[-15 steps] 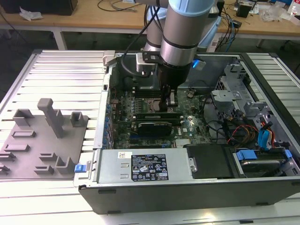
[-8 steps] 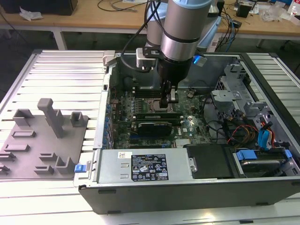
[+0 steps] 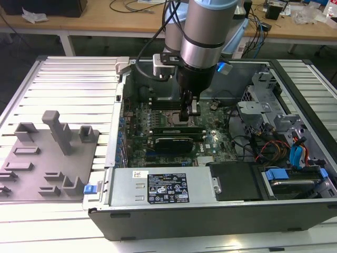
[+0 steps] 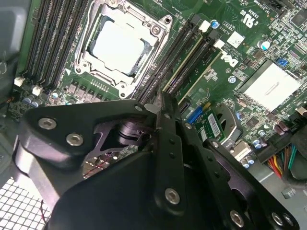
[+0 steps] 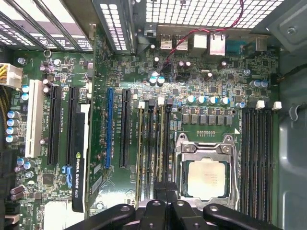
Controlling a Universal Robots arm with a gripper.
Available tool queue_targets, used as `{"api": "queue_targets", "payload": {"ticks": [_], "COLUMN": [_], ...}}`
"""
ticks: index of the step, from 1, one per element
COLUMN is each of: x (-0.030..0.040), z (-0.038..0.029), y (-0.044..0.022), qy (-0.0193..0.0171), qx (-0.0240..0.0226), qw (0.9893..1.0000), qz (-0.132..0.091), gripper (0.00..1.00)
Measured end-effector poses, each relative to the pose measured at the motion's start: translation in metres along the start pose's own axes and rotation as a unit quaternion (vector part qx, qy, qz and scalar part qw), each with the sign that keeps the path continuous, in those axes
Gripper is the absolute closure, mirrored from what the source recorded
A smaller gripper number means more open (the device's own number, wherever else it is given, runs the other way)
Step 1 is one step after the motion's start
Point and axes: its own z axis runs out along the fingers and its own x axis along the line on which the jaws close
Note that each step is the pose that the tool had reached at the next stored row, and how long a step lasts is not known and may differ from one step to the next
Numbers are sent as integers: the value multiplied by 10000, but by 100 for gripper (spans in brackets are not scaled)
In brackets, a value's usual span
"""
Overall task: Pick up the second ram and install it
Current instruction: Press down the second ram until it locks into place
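Gray fixture tray [image 3: 31, 174]: at 9 o'clock of the open computer case [image 3: 158, 216] in the exterior view; its upright holders look bare.
CPU socket [image 4: 122, 45]: bare chip under its metal frame, just beside the memory slots [image 4: 192, 57].
Gripper [image 3: 188, 118]: low over the motherboard at its 12 o'clock; the pincer looks closed, fingers together, tips on the slot bank. Nothing is pinched between them.
Ram [image 3: 171, 129]: judged to be the long dark strip lying along the slots at 6 o'clock of the fingertips, touching or nearly so.
Look of the ram: thin, flat, dark, seen edge-on, level with its slot.
Doing it well: press straight down and evenly; keep the strip square in its slot so neither end rides up.
Cables [image 3: 274, 147]: at 3 o'clock, well apart from the work.
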Motion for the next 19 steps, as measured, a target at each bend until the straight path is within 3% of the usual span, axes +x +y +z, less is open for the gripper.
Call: {"api": "queue_targets", "payload": {"ticks": [2,4,8,12,14,19], "x": [1,5,9,17,19,22], "z": [-2,-7,-11,-10,6,121], "y": [-29,-135,-279,-497,-538,-546], "qy": [1,0,1,-1,1,-1], "qx": [0,0,-1,-11,-17,-20], "qw": [10000,10000,10000,10000,10000,10000], "qz": [0,0,0,0,1,1], "gripper": [89,89,89,89,89,89]}}
